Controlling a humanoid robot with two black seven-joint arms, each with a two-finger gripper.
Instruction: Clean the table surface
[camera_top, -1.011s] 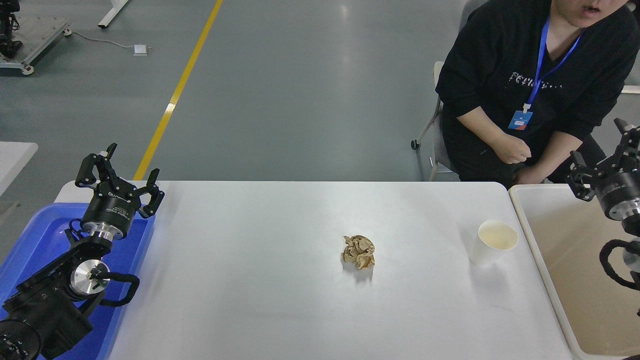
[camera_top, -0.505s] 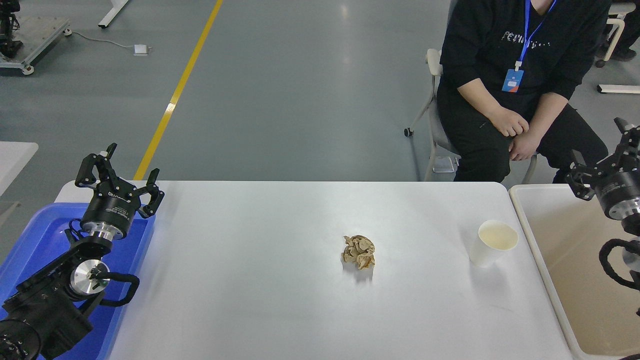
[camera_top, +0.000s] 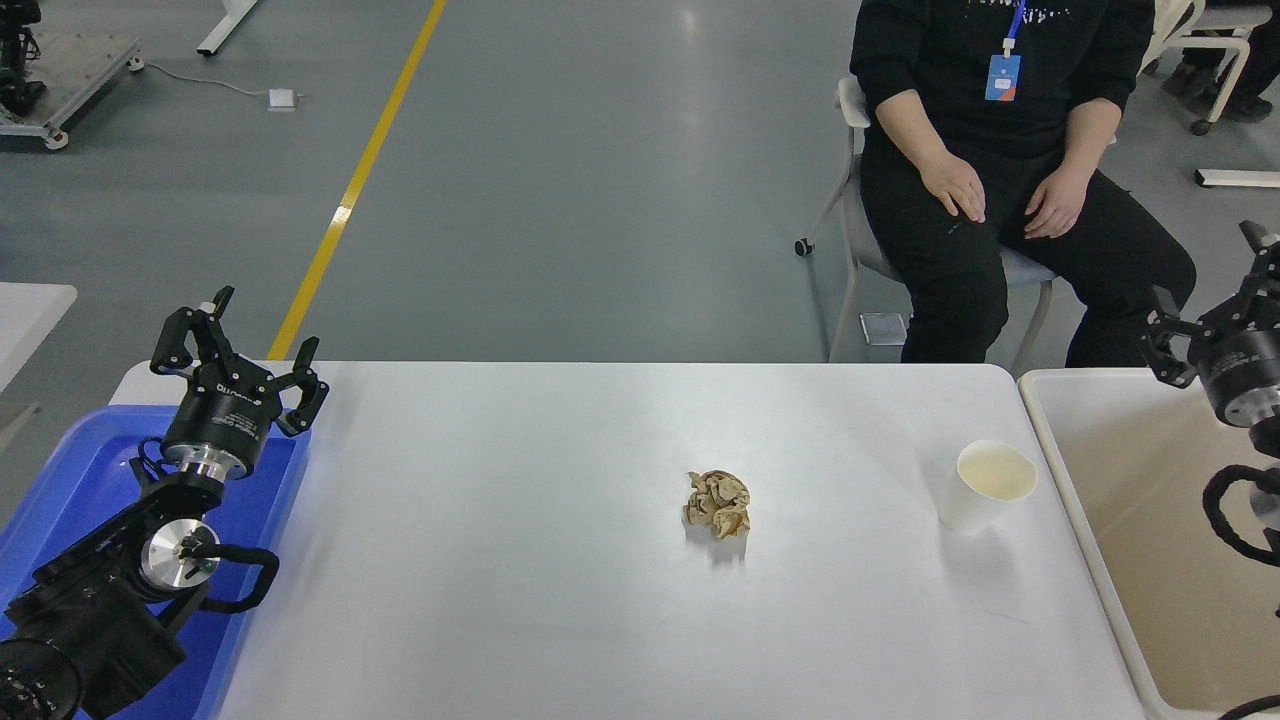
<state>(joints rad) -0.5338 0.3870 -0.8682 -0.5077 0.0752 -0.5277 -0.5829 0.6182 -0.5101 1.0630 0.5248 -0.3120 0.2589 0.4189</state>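
The table surface (camera_top: 520, 560) fills the lower centre of the frame, with a crumpled brown paper ball (camera_top: 717, 504) at mid-frame and a white paper cup (camera_top: 985, 486) upright to its right, near the beige tub (camera_top: 1100, 560). Your right gripper (camera_top: 1215, 300) hangs at the right edge, fingers spread and empty; the left gripper (camera_top: 238, 345) sits parked over the blue tray (camera_top: 70, 470) at lower left, open, holding nothing. Take the cup first, squeezing lightly to avoid crushing it. The print on the left gripper's body and on the seated person's top is too small to read.

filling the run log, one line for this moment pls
white table surface: crumpled brown paper ball, white paper cup upright | left gripper open, parked | right gripper open
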